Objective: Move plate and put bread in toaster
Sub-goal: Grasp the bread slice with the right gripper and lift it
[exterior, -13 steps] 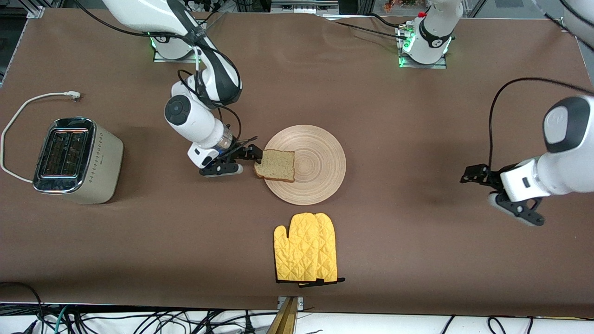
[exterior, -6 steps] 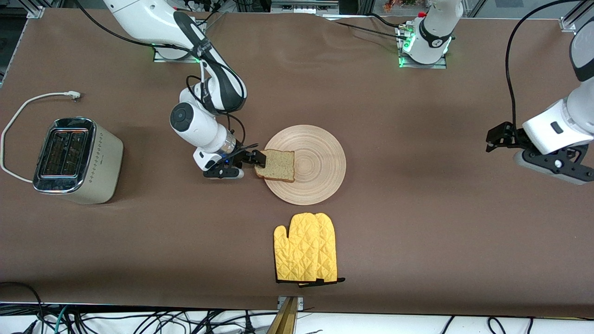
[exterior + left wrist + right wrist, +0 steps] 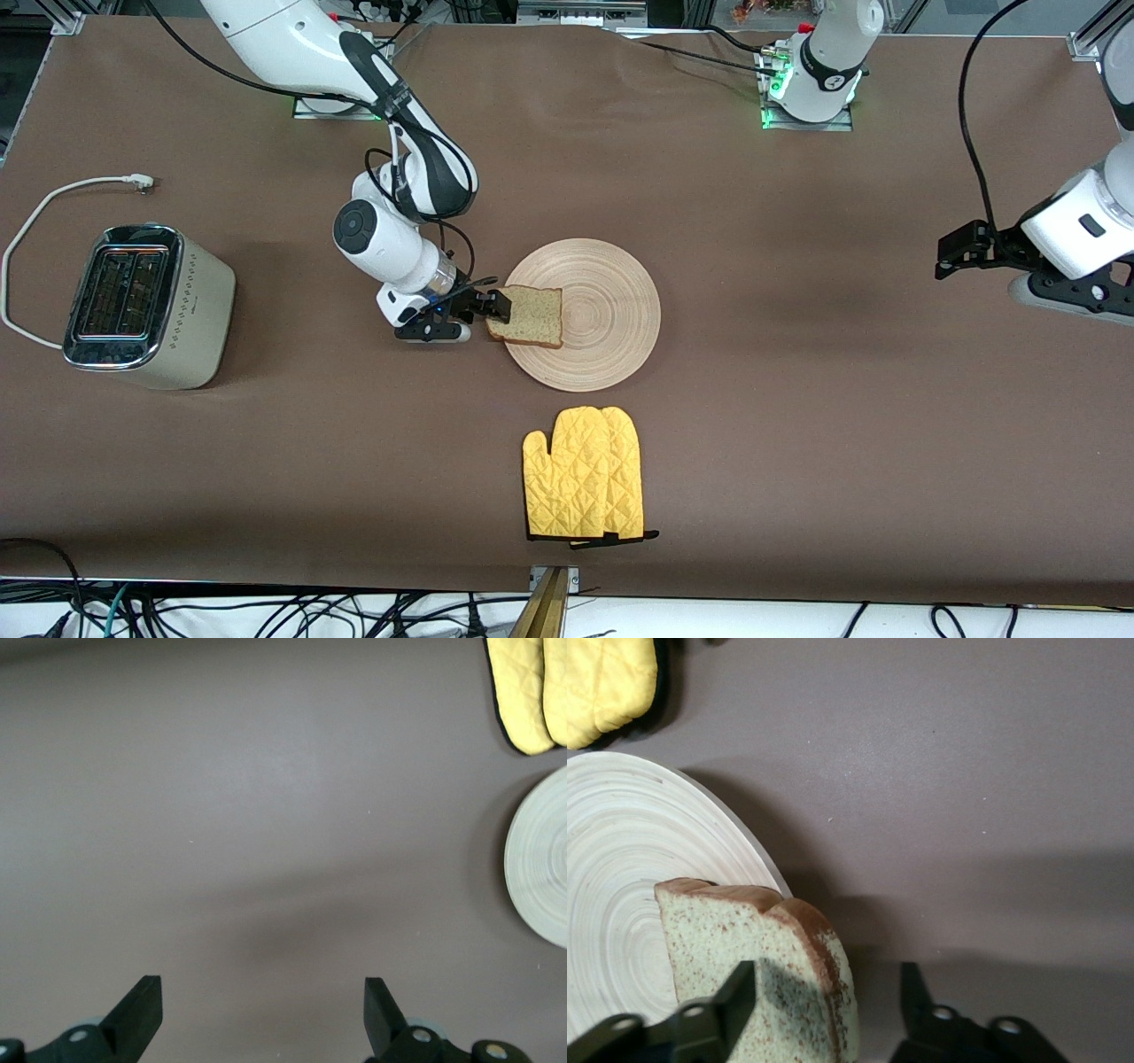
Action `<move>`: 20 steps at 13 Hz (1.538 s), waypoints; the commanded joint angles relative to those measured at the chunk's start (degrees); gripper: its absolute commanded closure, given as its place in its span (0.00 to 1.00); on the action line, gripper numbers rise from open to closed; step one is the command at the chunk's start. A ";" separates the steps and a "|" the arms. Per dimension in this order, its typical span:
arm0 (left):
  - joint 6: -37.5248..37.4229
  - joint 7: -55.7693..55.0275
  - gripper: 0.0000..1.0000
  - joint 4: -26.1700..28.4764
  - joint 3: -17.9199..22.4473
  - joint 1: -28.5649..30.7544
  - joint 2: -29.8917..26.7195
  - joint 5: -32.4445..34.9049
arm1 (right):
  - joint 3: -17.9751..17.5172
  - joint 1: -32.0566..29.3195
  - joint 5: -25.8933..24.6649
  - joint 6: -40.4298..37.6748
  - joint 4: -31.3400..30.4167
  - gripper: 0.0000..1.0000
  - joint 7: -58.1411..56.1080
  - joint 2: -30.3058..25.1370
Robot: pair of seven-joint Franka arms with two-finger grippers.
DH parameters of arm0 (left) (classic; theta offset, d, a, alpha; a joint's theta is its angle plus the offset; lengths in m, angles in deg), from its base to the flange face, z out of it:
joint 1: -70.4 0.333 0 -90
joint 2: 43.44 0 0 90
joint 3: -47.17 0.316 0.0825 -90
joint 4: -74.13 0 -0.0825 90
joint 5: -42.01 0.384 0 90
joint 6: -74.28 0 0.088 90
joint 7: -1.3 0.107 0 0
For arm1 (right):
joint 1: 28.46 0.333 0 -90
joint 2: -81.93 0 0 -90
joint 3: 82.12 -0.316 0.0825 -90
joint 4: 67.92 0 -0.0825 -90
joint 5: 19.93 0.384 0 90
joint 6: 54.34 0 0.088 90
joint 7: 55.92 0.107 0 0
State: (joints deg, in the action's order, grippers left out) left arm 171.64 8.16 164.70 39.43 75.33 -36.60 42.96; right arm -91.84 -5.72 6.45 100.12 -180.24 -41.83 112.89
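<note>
Bread (image 3: 526,315) lying flat at the 9 o'clock edge of the plate (image 3: 611,301), crust poking past the rim. Soft, light, easy to crush, so best pinched gently across that overhanging crust. Right gripper (image 3: 483,310) spread apart around that edge, not clamped yet. Left gripper (image 3: 957,252) spread wide, waiting over bare table. Clear run to the toaster (image 3: 146,306); mitt (image 3: 583,486) off at 6 o'clock.

1. Front view: high, faces the robot bases, covers the whole tabletop (image 3: 797,425).
2. Left wrist view: looks down on bare tabletop, further up.
3. Right wrist view: close over the plate (image 3: 620,868) rim.
4. All three share plate (image 3: 611,310) and mitt (image 3: 582,474).
</note>
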 commanded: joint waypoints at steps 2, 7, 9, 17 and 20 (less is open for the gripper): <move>6.26 -3.24 0.00 13.47 2.38 -2.91 -9.72 -1.21 | -1.10 -0.51 1.83 0.49 0.52 0.61 -1.43 0.33; 4.95 -2.81 0.00 11.57 1.85 -2.91 -8.52 -1.21 | -1.18 -0.42 1.83 0.32 0.61 1.00 -1.43 0.33; 4.95 -2.90 0.00 10.42 1.85 -2.99 -7.81 -0.60 | -1.18 -0.33 1.83 0.05 0.61 1.00 -1.43 0.24; 4.60 -2.37 0.00 10.33 1.85 -2.82 -7.54 -0.42 | 5.22 -0.16 -4.99 -29.61 7.11 1.00 -0.73 -12.49; 4.68 -2.46 0.00 10.33 1.85 -2.82 -7.54 -0.42 | 9.88 -0.16 -15.36 -45.32 14.37 1.00 -1.16 -15.05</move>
State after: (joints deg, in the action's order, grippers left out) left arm 176.56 5.30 176.17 40.77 73.01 -44.58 42.94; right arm -84.10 -5.94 -3.93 63.34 -170.35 -42.27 99.00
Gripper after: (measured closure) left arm 0.000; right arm 0.921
